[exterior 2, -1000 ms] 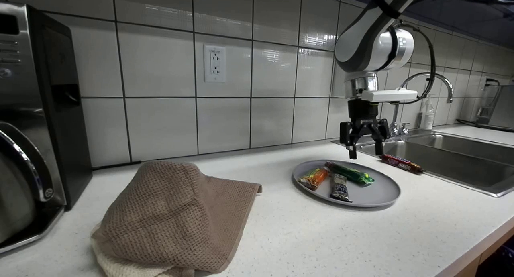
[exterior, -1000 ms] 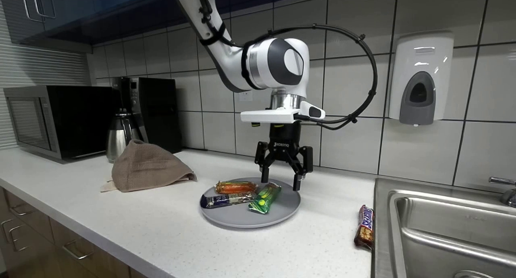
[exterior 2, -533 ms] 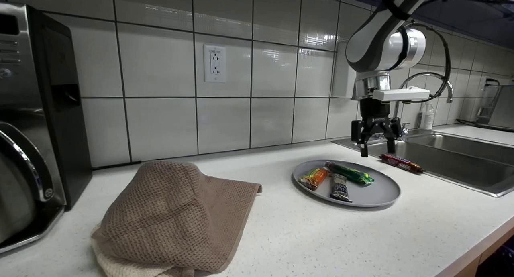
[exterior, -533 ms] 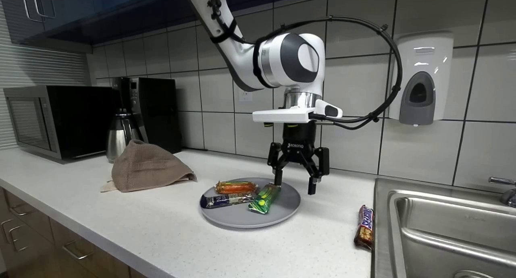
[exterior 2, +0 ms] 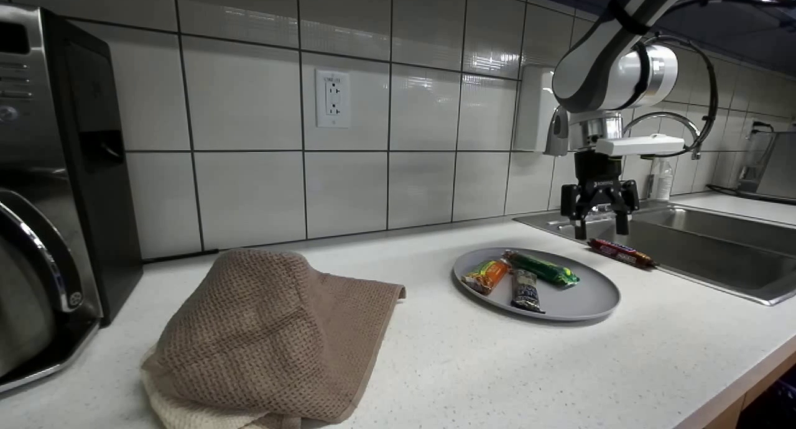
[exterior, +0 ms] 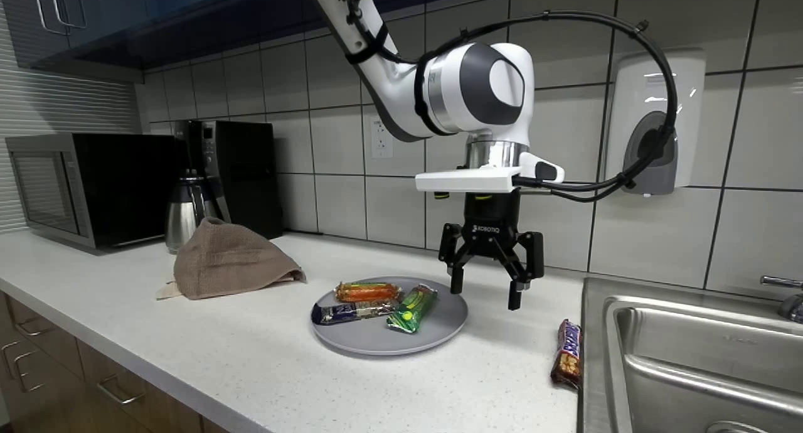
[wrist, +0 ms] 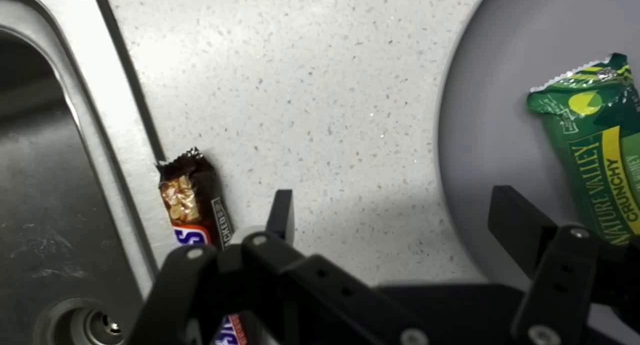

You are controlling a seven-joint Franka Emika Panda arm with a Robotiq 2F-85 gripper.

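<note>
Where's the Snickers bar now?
In an exterior view, the Snickers bar lies right of the gray plate, along the left edge of the sink. The wrist view shows it lower left.

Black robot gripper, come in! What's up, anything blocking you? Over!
Black two-fingered gripper open, holding nothing. Brown-wrapped Snickers bar on white speckled countertop, untouched. Nothing seen between them; silver steel sink rim beside bar.

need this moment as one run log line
black gripper: open, empty, above white speckled counter | brown-wrapped Snickers bar: on counter beside steel sink | round grey plate: bearing three wrapped snack bars
</note>
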